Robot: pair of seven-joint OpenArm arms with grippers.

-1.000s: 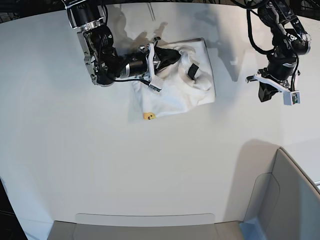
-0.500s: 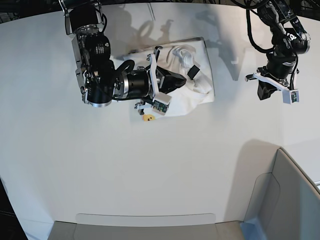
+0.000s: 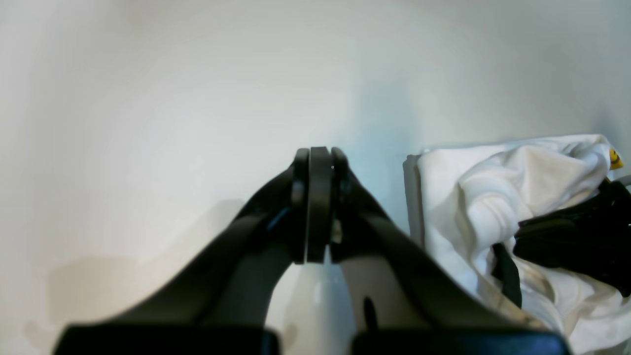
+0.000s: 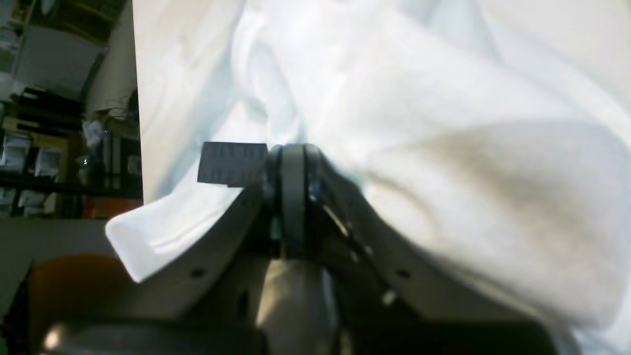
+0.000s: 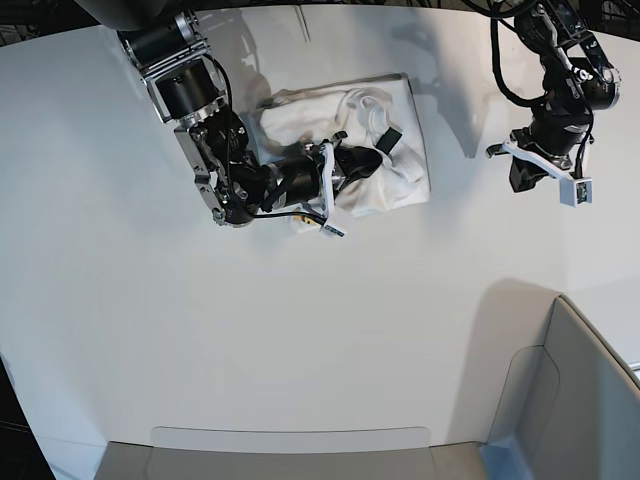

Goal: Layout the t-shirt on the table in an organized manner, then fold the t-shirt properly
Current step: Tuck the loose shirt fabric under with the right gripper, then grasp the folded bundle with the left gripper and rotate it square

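white table (image 5: 300, 330) | right pincer (image 4: 291, 162) pinching t-shirt (image 5: 395, 130) | left pincer (image 3: 318, 207) pressed together, empty

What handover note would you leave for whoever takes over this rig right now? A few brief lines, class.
Right gripper: shut on the t-shirt, beside its black neck tag.
Left gripper: shut, empty, over bare table beside the shirt.
T-shirt: folded into a rough rectangle, rumpled on top, at the table's far side.
Done: shirt laid out and roughly folded.
Left: smooth the shirt and tidy the fold.
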